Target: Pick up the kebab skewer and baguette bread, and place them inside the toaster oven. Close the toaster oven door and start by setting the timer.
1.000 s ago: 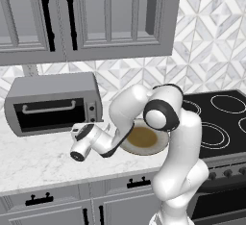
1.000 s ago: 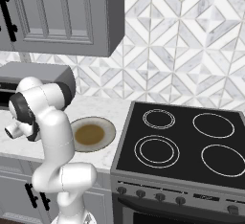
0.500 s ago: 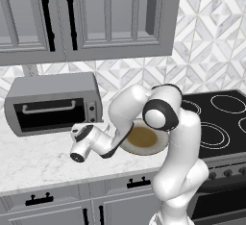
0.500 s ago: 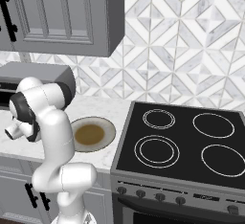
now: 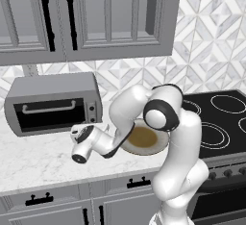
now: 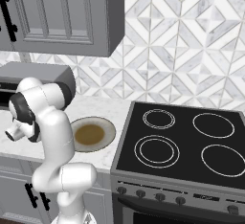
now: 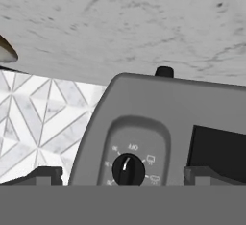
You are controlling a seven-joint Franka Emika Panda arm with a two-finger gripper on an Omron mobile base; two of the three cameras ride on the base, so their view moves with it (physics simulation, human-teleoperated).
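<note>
The robot's jaws (image 7: pixel 120 173) face the knob panel of the toaster oven (image 5: pixel 53 101), which sits on the marble desk (image 5: pixel 33 159) under the wall cabinets (image 5: pixel 86 17). The hand camera, rolled upside down, looks straight at a dark dial (image 7: pixel 128 169) on the right side of the toaster oven's front, framed between the two finger tips (image 7: pixel 45 173), which stand apart and grip nothing. The toaster oven door (image 5: pixel 48 114) is shut, its bar handle across the dark glass, so neither the kebab skewer nor the baguette bread can be seen; whether they lie inside cannot be told. A round plate (image 5: pixel 144 138) rests bare on the desk to the right of the toaster oven, between it and the stove (image 6: pixel 182 144). The hand seems levelled at the dial so the jaws can close on it and turn it, likely the timer step that ends the job.
</note>
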